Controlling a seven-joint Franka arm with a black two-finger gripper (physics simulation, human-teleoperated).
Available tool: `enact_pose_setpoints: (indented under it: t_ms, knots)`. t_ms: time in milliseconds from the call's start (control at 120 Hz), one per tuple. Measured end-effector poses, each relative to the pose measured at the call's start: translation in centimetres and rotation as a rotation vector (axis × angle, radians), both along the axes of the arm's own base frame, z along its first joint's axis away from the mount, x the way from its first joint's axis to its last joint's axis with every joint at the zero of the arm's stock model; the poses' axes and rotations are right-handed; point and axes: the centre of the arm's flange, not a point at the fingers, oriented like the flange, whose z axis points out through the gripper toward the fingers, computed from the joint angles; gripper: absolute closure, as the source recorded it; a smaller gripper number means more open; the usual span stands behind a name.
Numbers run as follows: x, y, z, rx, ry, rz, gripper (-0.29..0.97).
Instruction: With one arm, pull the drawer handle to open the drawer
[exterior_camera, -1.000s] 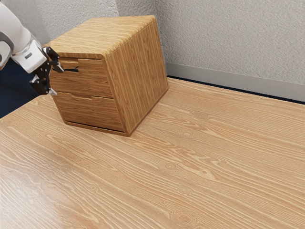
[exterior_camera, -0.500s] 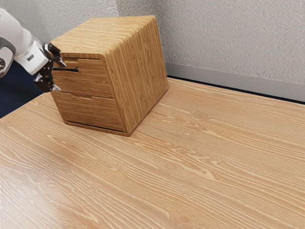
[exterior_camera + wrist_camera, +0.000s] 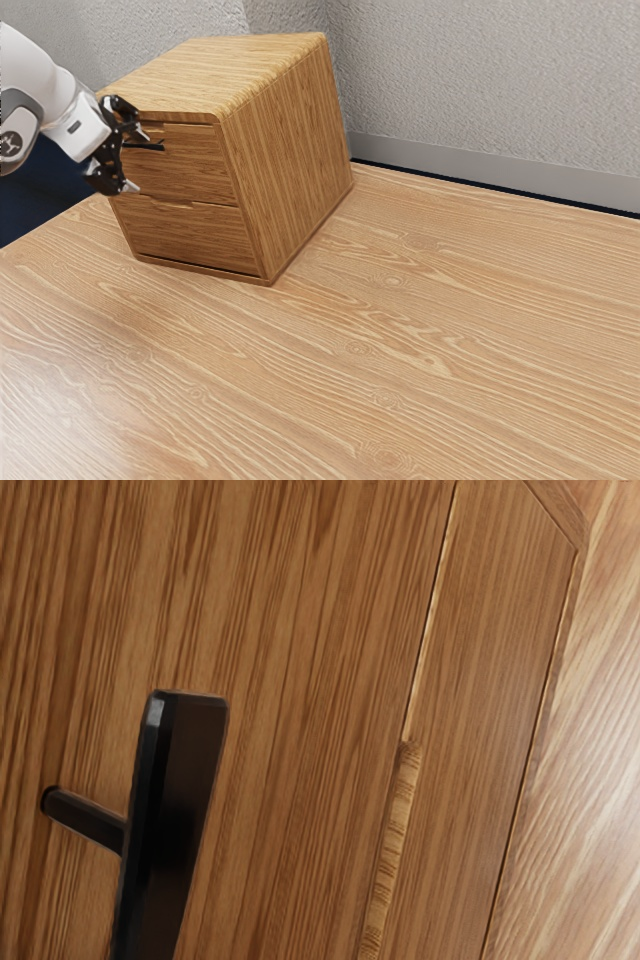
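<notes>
A wooden cabinet [image 3: 270, 130] with two drawers stands at the table's back left. The top drawer [image 3: 185, 165] carries a thin black handle [image 3: 148, 147], which the wrist view shows close up as a black bar [image 3: 165, 820] on a short stem. The drawer front looks flush with the cabinet. My gripper [image 3: 122, 147] is open at the handle's end nearest the exterior view's left. One fingertip is above the bar's level and the other is below it. Neither finger presses on the bar.
The lower drawer [image 3: 190, 232] has a wooden grip [image 3: 393, 850]. The wooden table [image 3: 400, 340] stretches wide in front of and to the exterior view's right of the cabinet. A grey wall [image 3: 480, 70] stands close behind the cabinet.
My hand has moved toward the exterior view's right, from just off the cabinet's corner to the top drawer's handle. The fingers stay apart. The drawer has not moved.
</notes>
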Motion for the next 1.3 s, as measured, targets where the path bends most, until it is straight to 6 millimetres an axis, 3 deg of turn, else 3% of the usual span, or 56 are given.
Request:
enact_pose_setpoints:
  t_ms: [242, 583, 667, 975, 1108, 1300]
  knots:
    - [0.0, 0.1, -0.5, -0.010, 0.003, 0.004, -0.04]
    - [-1.6, 1.2, -1.8, -0.033, 0.031, 0.032, 0.04]
    - [-2.3, 1.3, -1.9, -0.035, 0.036, 0.037, -0.02]
    - [-5.1, 1.4, -0.8, -0.056, 0.012, 0.055, 0.26]
    - [-5.4, 1.4, -1.1, -0.062, 0.009, 0.059, 0.19]
    - [-6.3, 1.1, -1.0, -0.073, 0.000, 0.059, 0.30]
